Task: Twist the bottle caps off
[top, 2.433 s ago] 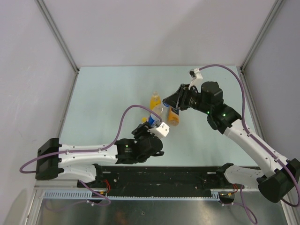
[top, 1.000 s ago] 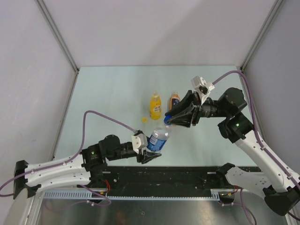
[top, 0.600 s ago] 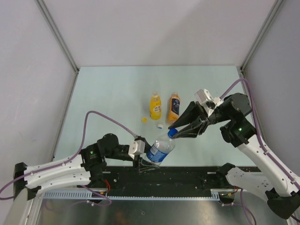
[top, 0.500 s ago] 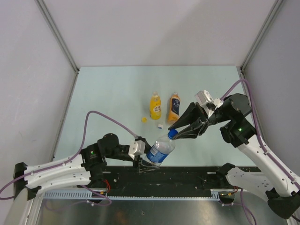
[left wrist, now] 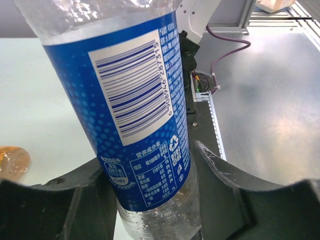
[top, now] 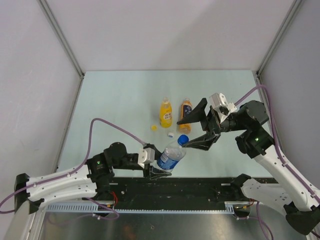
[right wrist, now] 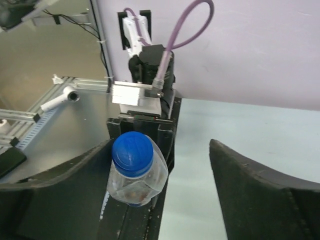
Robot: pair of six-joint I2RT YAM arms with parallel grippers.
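Top external view: the left end effector (top: 158, 169) is clamped on the lower part of the clear bottle (top: 170, 154) with the blue label and holds it tilted above the near edge of the desk (top: 115, 100), with the neck pointing toward the right arm. The blue cap (top: 183, 139) sits on this bottle. The right end effector (top: 181, 134) has its jaws wide apart, one on each side of the blue cap. In the right wrist view the cap is close to one finger and clearly apart from the other; I cannot tell if it touches the near one.

Farther back on the desk the yellow bottle (top: 165, 112) and the orange bottle (top: 185, 111) lie flat, side by side. The yellow cap (top: 154, 127) and the white cap (top: 171, 134) lie on the desk just in front of them, apart from each other.
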